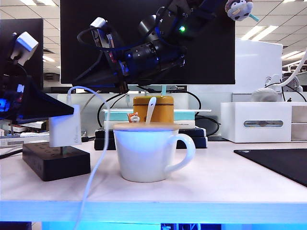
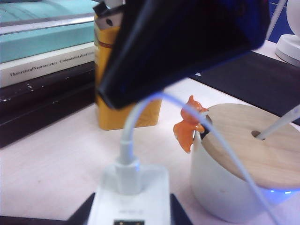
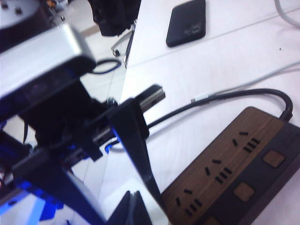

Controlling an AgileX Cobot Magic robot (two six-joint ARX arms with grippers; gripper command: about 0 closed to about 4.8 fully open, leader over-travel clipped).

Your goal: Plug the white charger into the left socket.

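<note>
Now left end effector (image 1: 57, 115) clamped on the white charger (image 1: 64, 131), upright directly below its fingers, prongs just above the black power strip (image 1: 55, 161) on the desk (image 1: 211, 184); thin white cable (image 1: 93, 158) looping past. Beside that end effector: white mug (image 1: 146, 153) with wooden lid. Right end effector (image 3: 133, 199) raised high, jaws shut, empty, over the same wood-faced strip (image 3: 229, 168).
</note>
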